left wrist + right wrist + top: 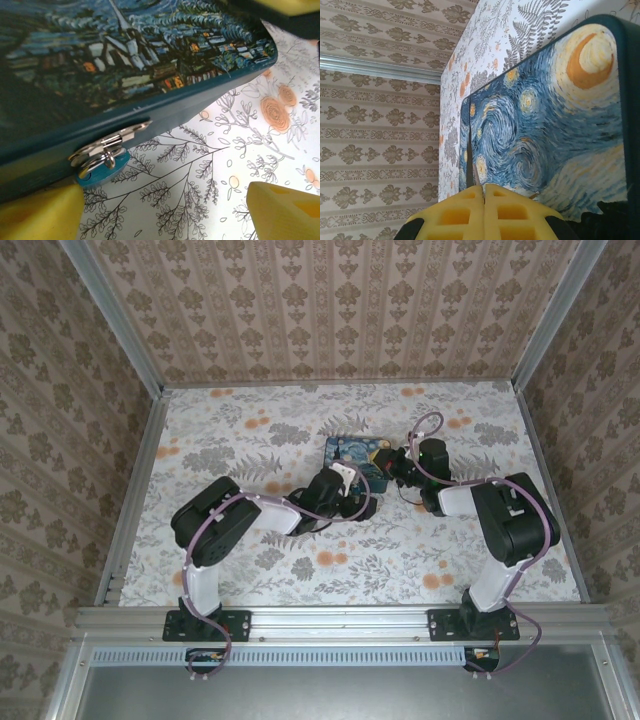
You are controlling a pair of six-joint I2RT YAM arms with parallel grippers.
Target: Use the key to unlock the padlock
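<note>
The small teal padlock point(102, 170) hangs by its metal shackle from the silver hasp point(112, 140) on the front edge of the night-sky painted box point(125, 60). My left gripper point(165, 215) is open just in front of it; its left yellow pad point(40, 215) is right beside the padlock and the other pad point(285, 210) is far to the right. My right gripper point(484, 187) is shut on the key point(476, 176), whose thin blade pokes out between the pads over the box lid point(545, 130). From above, both grippers point(358, 502) point(392, 468) crowd the box point(358, 453).
The box lies mid-table on the floral cloth point(250, 440). Patterned walls and aluminium rails point(130, 490) close in the table on three sides. Open cloth lies to the left, the right and in front of the box.
</note>
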